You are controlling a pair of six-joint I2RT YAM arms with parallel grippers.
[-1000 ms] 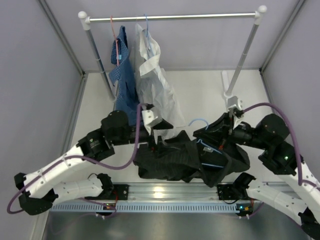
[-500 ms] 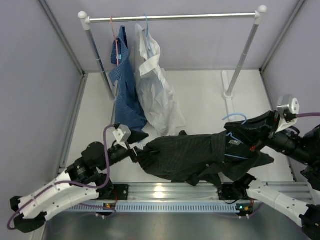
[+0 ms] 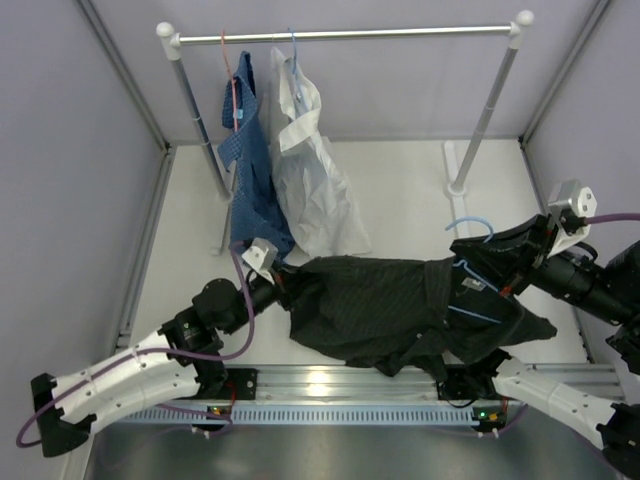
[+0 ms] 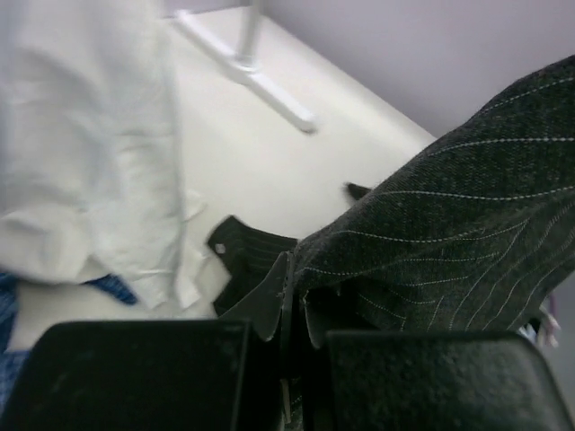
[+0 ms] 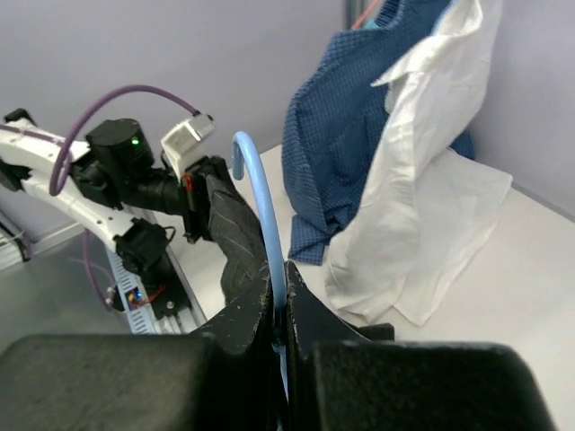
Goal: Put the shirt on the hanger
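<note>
Shirt, large black pinstriped button-up point(image 3: 370, 312), slung crosswise between arms by near table point(image 3: 400, 190) edge: left gripper point(image 3: 280, 284) pinched tight on left end, right gripper point(image 3: 468, 272) clamped on thin light-blue wire hanger point(image 3: 468, 224) at right end.

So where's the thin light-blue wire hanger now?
Right side of the top view: the hanger, pinched by the right gripper, its triangle partly in the black pinstriped shirt.

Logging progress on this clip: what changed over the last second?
The left gripper and right gripper drew apart, the left arm swinging left and the right arm right. This stretched the bunched black shirt out between them, and the light-blue hanger went right too. The right kept its grip, and the left just closed on the shirt. The blue shirt and white shirt on the rail stayed put.
</note>
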